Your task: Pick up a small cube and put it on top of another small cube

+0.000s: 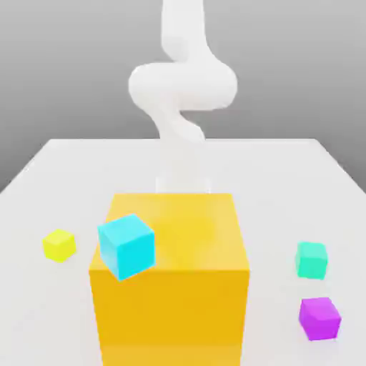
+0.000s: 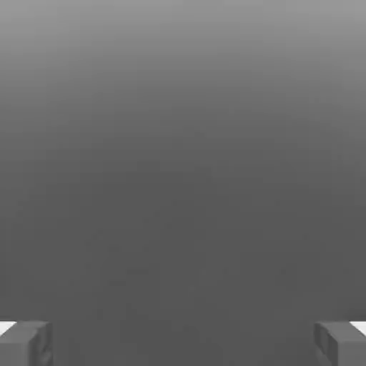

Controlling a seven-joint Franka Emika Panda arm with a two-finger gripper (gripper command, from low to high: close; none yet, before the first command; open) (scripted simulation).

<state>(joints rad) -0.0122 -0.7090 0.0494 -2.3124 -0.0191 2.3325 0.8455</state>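
The white table (image 1: pixel 64 171) fills the exterior view, and the big orange-yellow block (image 1: pixel 170 286) stands on it near the front edge; every other place here is given from that block. The white arm (image 1: pixel 182 86) rises behind the block, its lower end hidden by the block's top edge. In the hand view the gripper (image 2: pixel 183 343) has its two grey fingertips (image 2: pixel 25 343) far apart at opposite sides, with only plain grey between them and nothing held.

A cyan cube (image 1: pixel 126 245) sits tilted in front of the block's upper corner on the exterior view's left; whether it touches the block cannot be told. The small purple cube (image 1: pixel 319 318) lies on the table well off the block's side on the exterior view's right, near the front. The small teal-green cube (image 1: pixel 312 260) lies on that same side, just behind the purple one and apart from it. A small yellow cube (image 1: pixel 59 245) lies on the table off the block's other side, beyond the cyan cube.
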